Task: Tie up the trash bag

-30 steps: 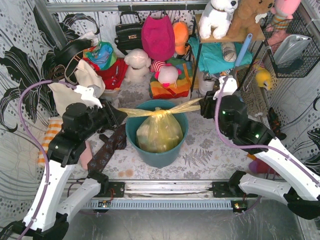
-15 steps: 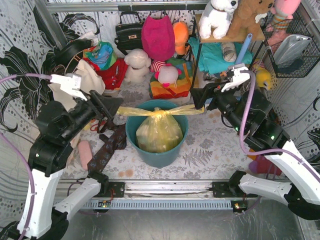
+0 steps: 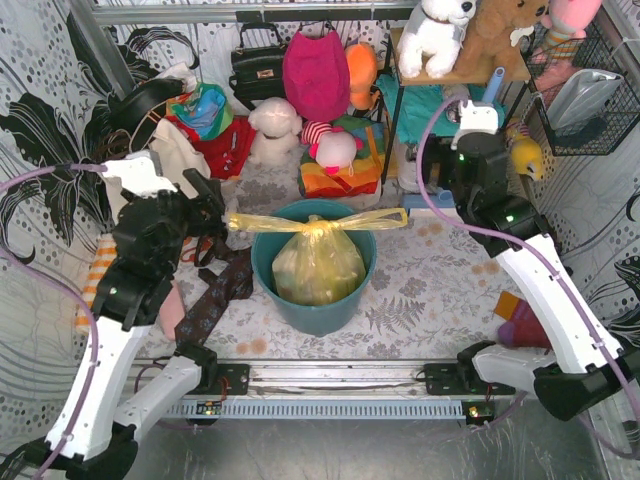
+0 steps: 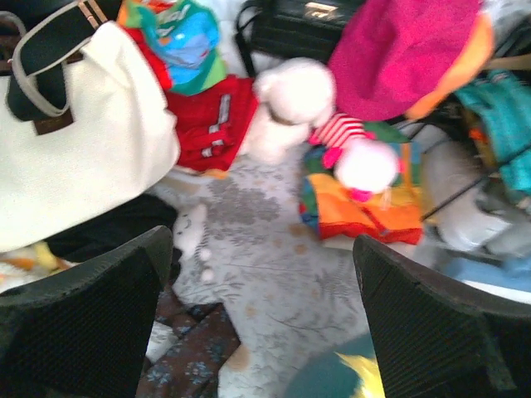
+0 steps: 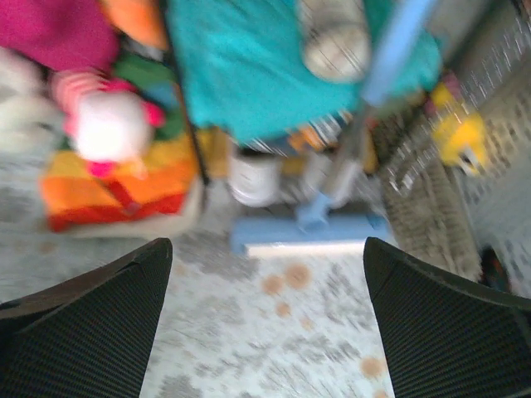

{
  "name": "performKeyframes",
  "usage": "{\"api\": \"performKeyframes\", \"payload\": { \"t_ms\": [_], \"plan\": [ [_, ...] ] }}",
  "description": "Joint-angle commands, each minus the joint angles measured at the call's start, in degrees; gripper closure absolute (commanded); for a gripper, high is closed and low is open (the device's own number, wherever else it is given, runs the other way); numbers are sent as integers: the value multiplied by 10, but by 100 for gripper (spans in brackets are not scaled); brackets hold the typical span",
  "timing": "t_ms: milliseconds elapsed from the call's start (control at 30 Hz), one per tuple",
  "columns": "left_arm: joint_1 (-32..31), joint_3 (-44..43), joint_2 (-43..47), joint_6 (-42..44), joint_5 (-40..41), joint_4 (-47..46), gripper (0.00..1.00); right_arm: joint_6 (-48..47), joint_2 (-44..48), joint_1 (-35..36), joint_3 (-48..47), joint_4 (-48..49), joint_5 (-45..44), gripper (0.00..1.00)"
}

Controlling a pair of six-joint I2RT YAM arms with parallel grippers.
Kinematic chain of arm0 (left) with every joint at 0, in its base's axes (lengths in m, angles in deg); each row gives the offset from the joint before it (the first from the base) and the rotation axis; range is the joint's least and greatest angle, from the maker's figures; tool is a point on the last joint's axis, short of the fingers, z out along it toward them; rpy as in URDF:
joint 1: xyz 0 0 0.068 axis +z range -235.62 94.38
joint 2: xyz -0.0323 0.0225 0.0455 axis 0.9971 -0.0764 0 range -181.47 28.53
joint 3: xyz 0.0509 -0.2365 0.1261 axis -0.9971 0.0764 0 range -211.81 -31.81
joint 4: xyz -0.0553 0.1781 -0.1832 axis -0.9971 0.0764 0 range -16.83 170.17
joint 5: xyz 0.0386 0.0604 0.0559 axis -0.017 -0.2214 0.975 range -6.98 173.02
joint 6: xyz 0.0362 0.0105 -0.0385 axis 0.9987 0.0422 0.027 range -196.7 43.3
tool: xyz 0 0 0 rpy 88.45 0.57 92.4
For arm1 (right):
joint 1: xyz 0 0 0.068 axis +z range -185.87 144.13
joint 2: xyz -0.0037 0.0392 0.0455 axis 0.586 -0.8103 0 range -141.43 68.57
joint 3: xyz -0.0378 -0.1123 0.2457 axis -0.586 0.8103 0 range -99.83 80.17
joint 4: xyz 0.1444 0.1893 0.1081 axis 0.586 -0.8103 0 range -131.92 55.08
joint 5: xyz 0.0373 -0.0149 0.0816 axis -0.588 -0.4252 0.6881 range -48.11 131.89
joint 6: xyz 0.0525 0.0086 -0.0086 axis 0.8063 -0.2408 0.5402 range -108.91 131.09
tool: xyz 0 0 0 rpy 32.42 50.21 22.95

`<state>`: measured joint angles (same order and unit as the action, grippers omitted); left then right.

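The yellow-green trash bag [image 3: 318, 268] sits in the round teal bin [image 3: 268, 275], crumpled white paper showing through it. Its top is gathered into a knot, with two twisted tails sticking out left and right over the rim. My left gripper [image 3: 214, 200] hovers just beyond the left tail, open and empty. My right gripper [image 3: 433, 188] is raised beyond the right tail, also open and empty. In the left wrist view the gripper [image 4: 261, 249] frames bare floor, with a corner of the bin [image 4: 328, 383] and the bag [image 4: 367, 386] at the bottom. The right wrist gripper [image 5: 265, 249] frames the blue mop head and floor.
A cream tote bag [image 3: 172, 160] and a brown patterned cloth [image 3: 215, 295] lie to the left of the bin. Plush toys [image 3: 275, 128] and folded cloths crowd the back. A blue mop head [image 5: 307, 234] and a shelf rack [image 3: 455, 75] stand at the back right.
Both grippers have opened and let go of the bag's tails, then drawn back and up. The tails stay spread sideways from the knot.
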<state>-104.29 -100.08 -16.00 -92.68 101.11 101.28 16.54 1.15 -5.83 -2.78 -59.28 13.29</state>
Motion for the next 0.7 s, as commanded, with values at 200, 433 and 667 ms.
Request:
{"api": "performKeyframes", "payload": {
  "t_ms": [200,433,667],
  "plan": [
    [63,199,-3,-12,103,-136,2,42,104,-201,267,97,46,3],
    [98,369,-22,-79,162,-261,2,41,117,-225,464,228,3,3],
    [99,502,-107,-66,188,-457,2,25,91,-226,647,453,-46,3]
  ]
}}
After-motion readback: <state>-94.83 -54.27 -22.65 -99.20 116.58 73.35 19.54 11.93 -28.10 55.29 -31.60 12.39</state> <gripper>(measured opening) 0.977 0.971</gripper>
